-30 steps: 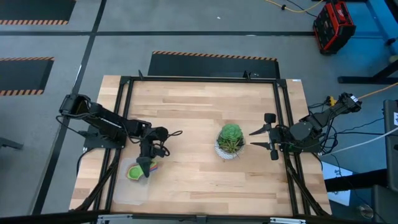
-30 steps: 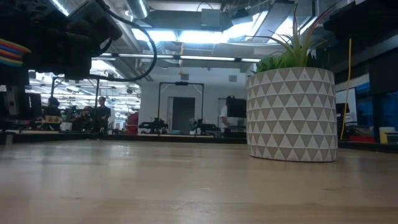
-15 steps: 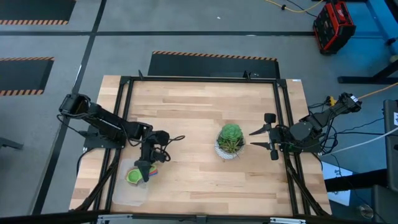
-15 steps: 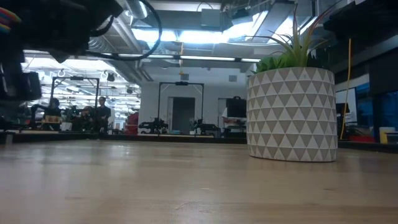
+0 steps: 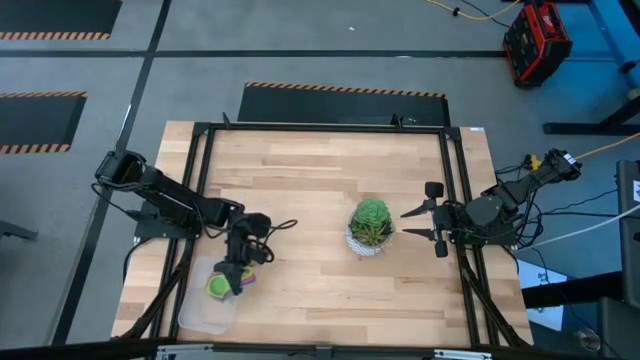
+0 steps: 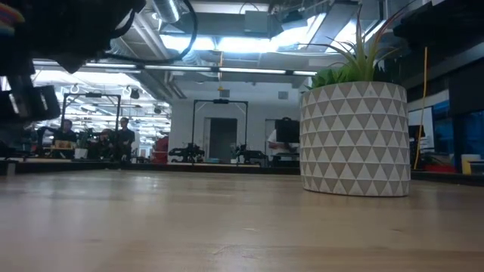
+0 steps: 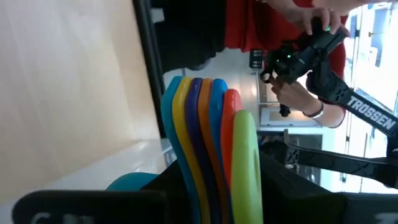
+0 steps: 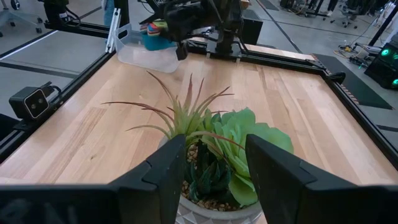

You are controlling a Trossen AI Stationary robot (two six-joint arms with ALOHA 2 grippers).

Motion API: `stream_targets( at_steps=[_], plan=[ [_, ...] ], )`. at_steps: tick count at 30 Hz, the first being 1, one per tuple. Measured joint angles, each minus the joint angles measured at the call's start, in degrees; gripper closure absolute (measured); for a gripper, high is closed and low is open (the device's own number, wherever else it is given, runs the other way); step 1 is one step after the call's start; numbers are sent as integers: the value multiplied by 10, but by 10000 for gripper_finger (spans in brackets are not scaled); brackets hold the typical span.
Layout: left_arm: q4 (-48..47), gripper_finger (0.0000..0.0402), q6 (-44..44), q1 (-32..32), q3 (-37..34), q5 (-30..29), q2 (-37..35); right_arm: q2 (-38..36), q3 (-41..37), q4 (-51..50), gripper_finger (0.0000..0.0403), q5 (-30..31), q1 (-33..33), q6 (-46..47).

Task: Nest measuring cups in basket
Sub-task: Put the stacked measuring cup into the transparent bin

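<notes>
The measuring cups [image 5: 216, 286] are nested in one stack, green on top in the high view, with their coloured flat handles [image 7: 205, 130] fanned side by side. My left gripper [image 5: 236, 276] is shut on the stack and holds it over the far part of the clear basket [image 5: 205, 308], which lies at the table's near left corner. The right wrist view shows the cups [image 8: 155, 32] just above the basket [image 8: 146, 57]. My right gripper [image 5: 418, 224] stands open at the table's right side, just right of the potted plant [image 5: 371, 225], with nothing between its fingers. My left gripper pinches the stack of flat handles [image 7: 211, 186] between its two fingers, which lie on the stack's outer faces. The handles' free ends stick out past the fingertips. The gripper comes in nearly level. The bowls [image 5: 214, 287] hang over the basket; whether they touch it cannot be told.
The plant in its white patterned pot [image 6: 355, 136] stands right of the table's middle. A black frame rail [image 5: 190, 210] runs along the table's left side beside the basket. Beyond the table a person's hands [image 7: 305, 37] hold a dark device.
My left gripper has carried the stack of cups a little toward the table's near edge, farther over the basket, rising slightly and rolling a bit. In the low view the coloured handles have gone up but still partly show at the picture's top left.
</notes>
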Motion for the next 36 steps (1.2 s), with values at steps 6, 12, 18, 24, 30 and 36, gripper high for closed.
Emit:
stream_targets(
  at_steps=[6, 12, 18, 24, 30, 36],
  plan=[
    [28, 317, -1, -2, 0, 11, 0, 0, 0, 0, 230, 0, 0, 0],
    [24, 317, -2, -21, 0, 28, 0, 0, 0, 0, 230, 0, 0, 0],
    [24, 317, 1, -28, 0, 28, 0, 0, 0, 0, 230, 0, 0, 0],
    [39, 317, 21, -21, 0, 22, 0, 0, 0, 0, 230, 0, 0, 0],
    [47, 317, 20, -22, 0, 29, 0, 0, 0, 0, 230, 0, 0, 0],
    [42, 317, 0, -24, 24, 55, 12, 0, 0, 0, 230, 0, 0, 0]
  ],
)
